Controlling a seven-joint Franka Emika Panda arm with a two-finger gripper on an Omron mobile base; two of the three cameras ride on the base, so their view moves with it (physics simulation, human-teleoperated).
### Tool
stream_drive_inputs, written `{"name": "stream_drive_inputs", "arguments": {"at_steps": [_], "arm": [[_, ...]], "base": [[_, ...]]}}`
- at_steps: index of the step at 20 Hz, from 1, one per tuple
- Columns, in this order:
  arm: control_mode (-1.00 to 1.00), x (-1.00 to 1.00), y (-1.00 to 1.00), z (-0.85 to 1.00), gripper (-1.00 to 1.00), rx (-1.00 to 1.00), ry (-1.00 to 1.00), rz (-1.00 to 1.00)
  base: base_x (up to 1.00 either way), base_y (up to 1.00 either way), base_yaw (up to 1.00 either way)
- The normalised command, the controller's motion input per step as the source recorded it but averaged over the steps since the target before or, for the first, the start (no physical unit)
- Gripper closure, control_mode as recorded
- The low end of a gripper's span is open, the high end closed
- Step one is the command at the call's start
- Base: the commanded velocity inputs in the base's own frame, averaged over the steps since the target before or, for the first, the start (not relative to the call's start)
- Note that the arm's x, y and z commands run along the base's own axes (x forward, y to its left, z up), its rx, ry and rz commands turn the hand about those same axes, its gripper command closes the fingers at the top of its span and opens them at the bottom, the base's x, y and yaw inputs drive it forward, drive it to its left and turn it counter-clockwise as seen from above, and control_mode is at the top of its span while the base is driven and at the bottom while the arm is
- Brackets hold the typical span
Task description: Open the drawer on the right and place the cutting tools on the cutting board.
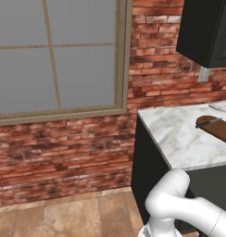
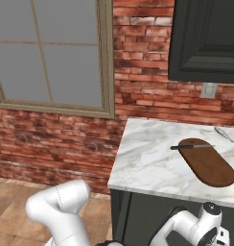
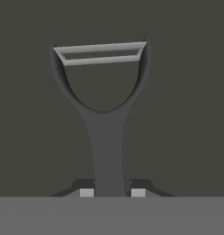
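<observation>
In the hand view a grey Y-shaped peeler point(image 3: 106, 137), one of the cutting tools, lies on a dark flat surface point(image 3: 187, 101). I cannot tell whether that surface is the drawer's floor. My gripper point(image 3: 112, 193) is shut on the lower end of the peeler's handle, one fingertip on each side. The reddish-brown cutting board point(image 2: 208, 164) point(image 1: 222, 130) lies on the marble counter point(image 2: 152, 163) point(image 1: 179, 134). A dark-handled knife point(image 2: 192, 146) point(image 1: 208, 121) rests across the board's rounded far end. My arm reaches down below the counter's front edge.
A small silvery tool point(image 2: 224, 133) point(image 1: 218, 108) lies on the counter near the brick wall. A dark wall cabinet point(image 2: 205, 38) hangs above the counter. A window point(image 2: 47, 53) and tiled floor point(image 1: 64, 217) are to the left.
</observation>
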Motion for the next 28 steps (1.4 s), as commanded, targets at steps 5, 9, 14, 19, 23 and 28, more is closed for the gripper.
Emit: {"name": "stream_drive_inputs", "arguments": {"at_steps": [5, 9, 14, 19, 23, 28], "arm": [[-1.00, 0.00, 0.00, 0.00, 1.00, 0.00, 0.00, 0.00], [-1.00, -0.10, 0.00, 0.07, 1.00, 0.00, 0.00, 0.00], [-1.00, -0.33, 0.00, 0.44, 1.00, -0.02, -0.03, 0.00], [-1.00, -0.27, 0.00, 0.63, 1.00, -0.02, -0.01, 0.00], [-1.00, -0.17, 0.00, 0.57, 1.00, -0.02, -0.01, 0.00], [-1.00, -0.17, 0.04, 0.51, 1.00, -0.01, -0.08, 0.00]], "base": [[0.00, 0.00, 0.00], [0.00, 0.00, 0.00], [0.00, 0.00, 0.00], [0.00, 0.00, 0.00], [0.00, 0.00, 0.00], [0.00, 0.00, 0.00]]}}
